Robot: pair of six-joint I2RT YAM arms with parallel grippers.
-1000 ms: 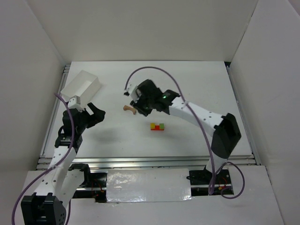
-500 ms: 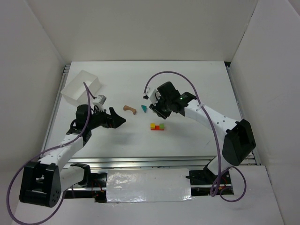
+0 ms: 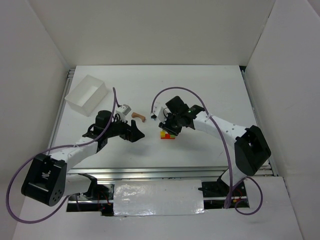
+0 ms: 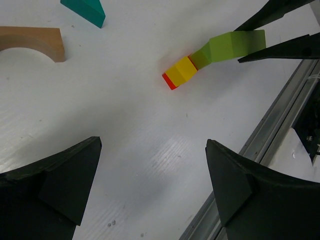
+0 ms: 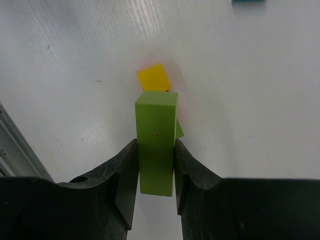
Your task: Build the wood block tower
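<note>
My right gripper (image 5: pixel 155 143) is shut on a green block (image 5: pixel 156 140), which stands on end over the small block cluster. A yellow block (image 5: pixel 152 77) sits on a red one (image 4: pixel 170 81) just beyond it. In the left wrist view the green block (image 4: pixel 232 45) is held over the cluster's green end. From above, my right gripper (image 3: pixel 169 126) covers part of the cluster (image 3: pixel 167 135). A teal wedge (image 4: pixel 85 10) and a tan arch (image 4: pixel 32 41) lie apart from it on the table. My left gripper (image 4: pixel 152 145) is open and empty, low over the table left of the cluster.
A white rectangular box (image 3: pixel 86 94) stands at the back left. The tan arch (image 3: pixel 139 117) lies between the two grippers. A metal rail (image 3: pixel 165 172) runs along the table's near edge. White walls enclose the table.
My right gripper left the arch, moved right and then down over the cluster, holding the green block. The teal wedge came into view by the arch. My left arm reached toward the centre.
</note>
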